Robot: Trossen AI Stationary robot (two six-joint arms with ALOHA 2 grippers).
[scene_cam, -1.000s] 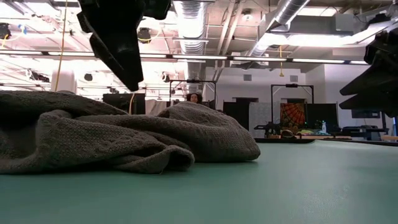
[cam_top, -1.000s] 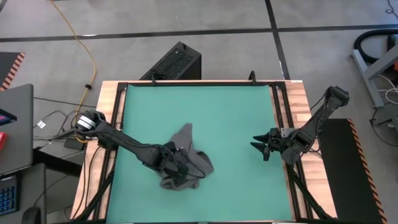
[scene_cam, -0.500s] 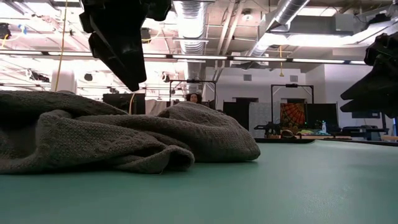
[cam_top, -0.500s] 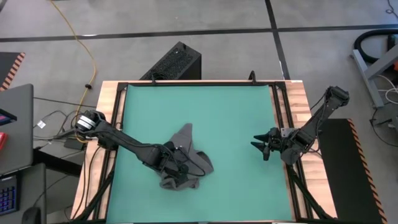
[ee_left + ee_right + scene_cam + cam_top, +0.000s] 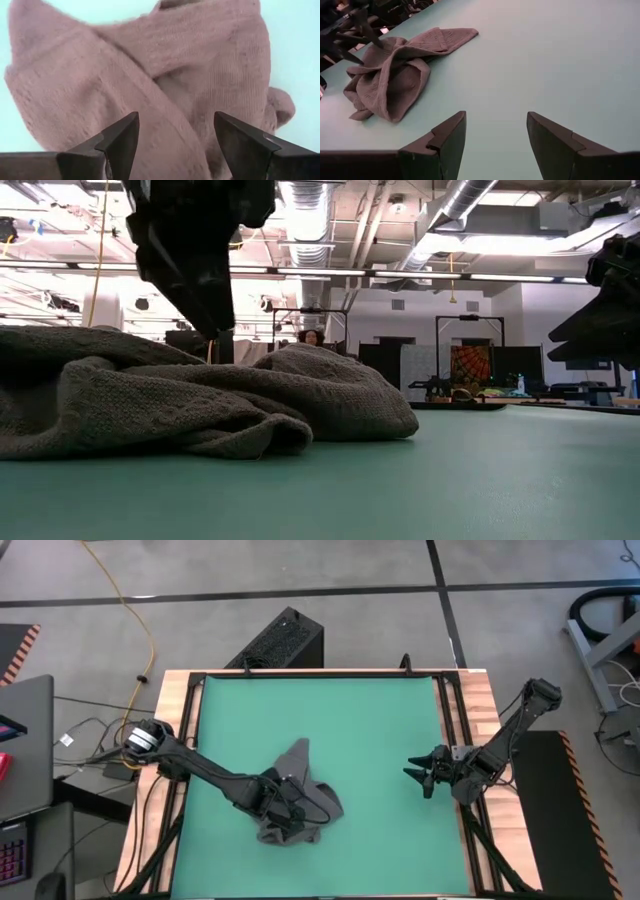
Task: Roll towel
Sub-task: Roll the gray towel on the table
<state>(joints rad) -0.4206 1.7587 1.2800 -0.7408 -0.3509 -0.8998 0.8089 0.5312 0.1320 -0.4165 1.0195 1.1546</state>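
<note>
Green matting point(image 5: 380, 720) covered most of the tabletop point(image 5: 482, 710), whose wooden border showed at the sides, and it was the largest thing we saw from above. On it, toward the left and near side, lay the towel point(image 5: 302, 802): dark grey knitted cloth, crumpled into a loose heap with one pointed corner reaching toward the far edge. In the low view the towel point(image 5: 200, 405) sat in soft overlapping folds, with no tidy cylinder anywhere. We could not find its white tag.

The left arm reached in from the left side, and the left gripper point(image 5: 287, 812) hung directly over the heap. In the left wrist view its jaws stood wide apart with nothing between them, and the bunched cloth point(image 5: 150, 75) lay just beyond the tips of the left gripper point(image 5: 175, 135). Whether they touched the fabric, we could not tell.

The right arm waited at the right side, well apart from the towel. The right gripper point(image 5: 420, 775) hovered over bare matting, jaws apart and empty, which the right wrist view confirmed point(image 5: 495, 132).

We judged the rolling not yet begun. The cloth would probably need spreading flat first, then rolling from one edge; all of that remained.
</note>
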